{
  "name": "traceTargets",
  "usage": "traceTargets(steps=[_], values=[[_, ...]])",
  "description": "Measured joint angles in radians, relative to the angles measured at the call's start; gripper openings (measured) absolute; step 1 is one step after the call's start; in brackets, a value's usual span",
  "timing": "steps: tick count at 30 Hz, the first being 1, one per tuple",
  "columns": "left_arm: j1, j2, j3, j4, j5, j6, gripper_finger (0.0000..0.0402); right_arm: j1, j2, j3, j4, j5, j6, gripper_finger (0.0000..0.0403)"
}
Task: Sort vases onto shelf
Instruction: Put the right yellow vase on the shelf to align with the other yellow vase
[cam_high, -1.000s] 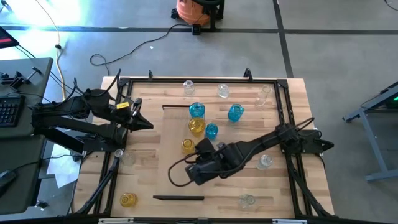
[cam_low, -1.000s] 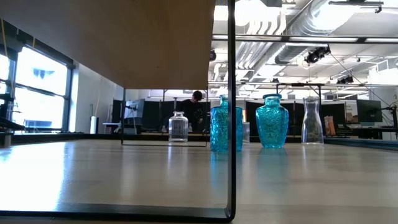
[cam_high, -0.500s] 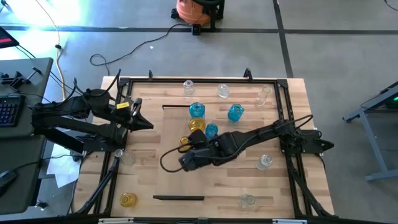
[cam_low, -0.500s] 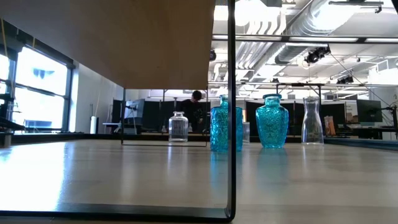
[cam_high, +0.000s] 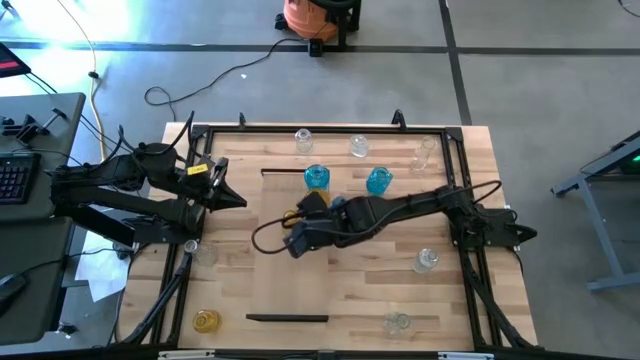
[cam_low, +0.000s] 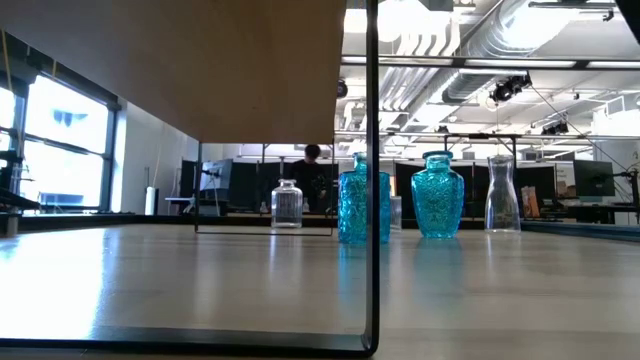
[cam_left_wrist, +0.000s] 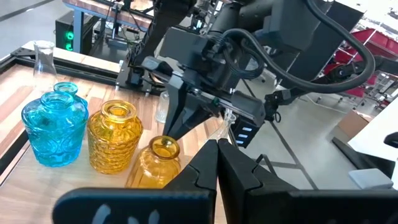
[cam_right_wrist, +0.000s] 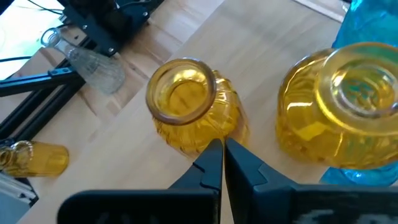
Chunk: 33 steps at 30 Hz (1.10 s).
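With fingers pressed together and empty, the right gripper (cam_right_wrist: 217, 158) hovered beside the small yellow vase (cam_right_wrist: 189, 112) and needed to open before descending squarely over its neck.

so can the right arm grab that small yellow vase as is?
Probably not yet: the right gripper sits right at the small yellow vase, nothing between, but its fingers are shut, so it must open first.

The high view looks straight down on the whole worktop (cam_high: 440, 300). The low view sits at worktop height, facing level under the shelf (cam_low: 200, 70) into the room. Each wrist view looks closely past its own gripper; both share the two yellow vases (cam_right_wrist: 186, 112).
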Motion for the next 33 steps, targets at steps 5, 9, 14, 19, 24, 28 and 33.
traceTargets(steps=[5,9,14,19,24,28,33], values=[[0.000,0.000,0.000,0.000,0.000,0.000,0.0000,-0.018,0.000,0.000,0.002,-0.014,-0.013,0.0000],[0.000,0.000,0.000,0.000,0.000,0.000,0.0000,0.001,0.000,0.000,0.010,-0.069,0.017,0.0000],[0.000,-0.006,0.000,0.000,0.000,0.001,0.0000,0.038,0.001,0.000,0.043,-0.088,0.064,0.0000],[0.000,-0.005,0.000,0.000,0.000,0.002,0.0000,0.047,0.008,0.000,0.155,-0.095,0.067,0.0000],[0.000,-0.005,0.000,-0.001,0.000,0.002,0.0000,0.044,0.041,0.000,0.244,-0.104,0.058,0.0000],[0.000,-0.005,0.000,0.000,0.000,0.001,0.0000,0.038,0.079,0.000,0.285,-0.136,0.060,0.0000],[0.000,-0.010,0.000,-0.001,0.000,-0.001,0.0000,0.030,0.110,0.000,0.351,-0.136,0.058,0.0000]])
